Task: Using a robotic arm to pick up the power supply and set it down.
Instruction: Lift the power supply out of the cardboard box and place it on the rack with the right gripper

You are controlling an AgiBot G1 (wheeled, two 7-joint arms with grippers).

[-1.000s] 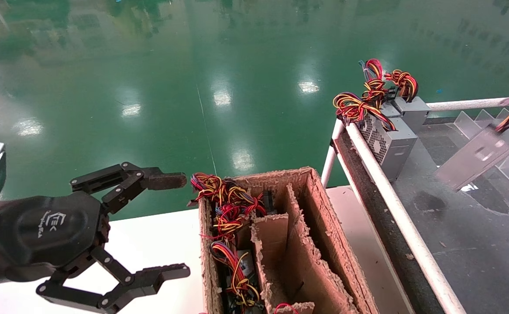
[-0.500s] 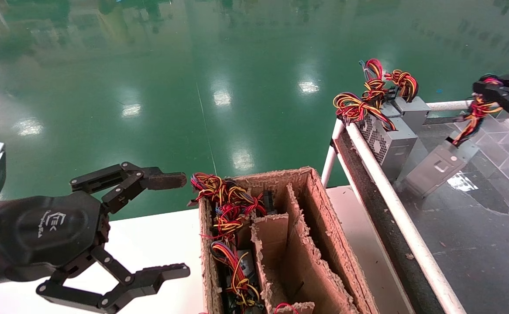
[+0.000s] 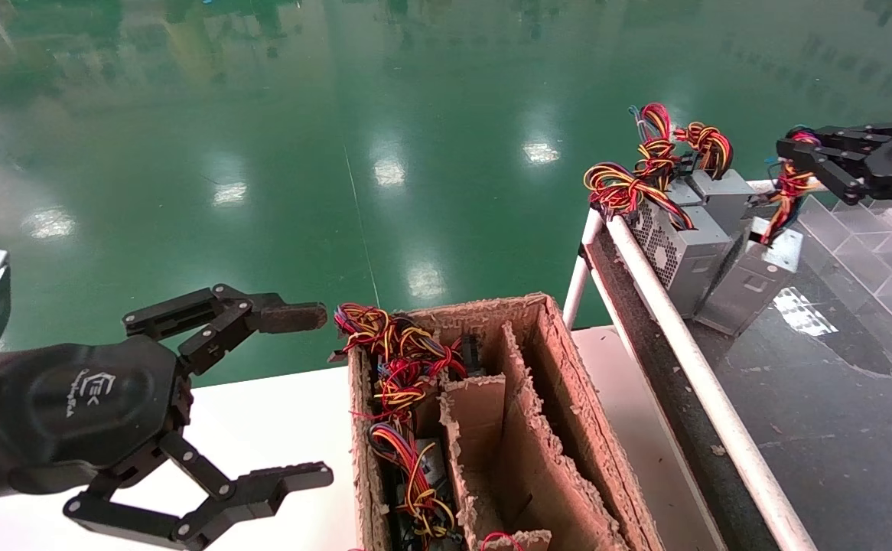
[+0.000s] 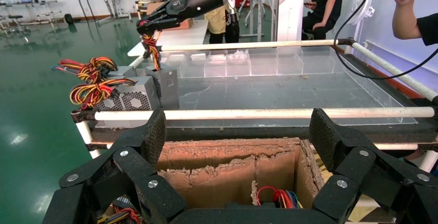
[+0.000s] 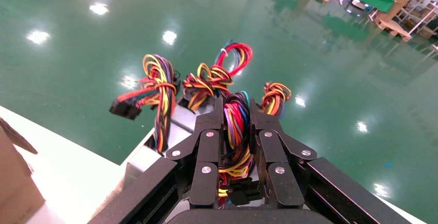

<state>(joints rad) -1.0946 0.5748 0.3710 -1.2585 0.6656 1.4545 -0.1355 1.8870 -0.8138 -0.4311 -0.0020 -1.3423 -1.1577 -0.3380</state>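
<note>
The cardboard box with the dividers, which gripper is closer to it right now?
Left. The left gripper hangs open just beside the cardboard box, over the white table. The right gripper is off past the white rail, shut on a power supply's wires.

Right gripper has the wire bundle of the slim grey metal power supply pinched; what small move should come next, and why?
Probably move the power supply in beside the other grey units and set it down upright. The right gripper is shut on the red-yellow wire bundle of the slim grey metal power supply, which still hangs tilted just over the dark surface, beside the other grey units by the white rail. The left gripper waits open by the cardboard box.
</note>
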